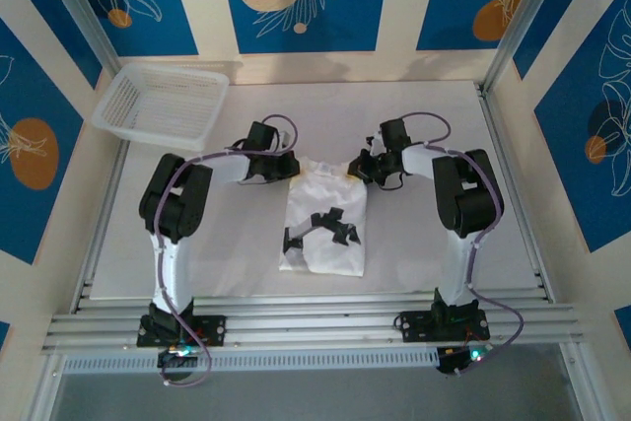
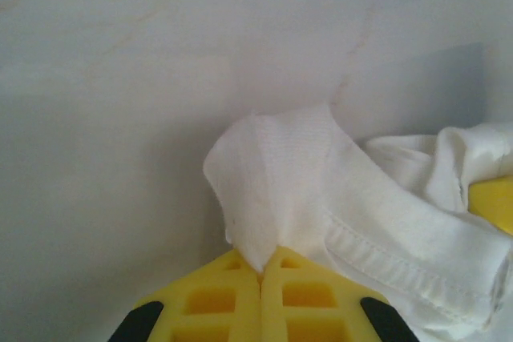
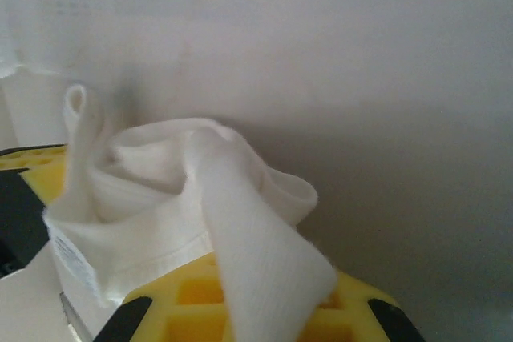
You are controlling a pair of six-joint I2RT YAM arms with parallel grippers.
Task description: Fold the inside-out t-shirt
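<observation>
The t-shirt [image 1: 330,194] and mesh basket [image 1: 163,101] are white; the wall panels [image 1: 335,7] are blue with white leaf outlines.

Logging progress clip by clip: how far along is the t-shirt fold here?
Done: the t-shirt lies on the table as a narrow strip, no sleeves sticking out, so the sides look folded in. In hand: the left gripper and right gripper are each shut on cloth at its far corners. To do: bringing that far edge over toward the near edge.
</observation>
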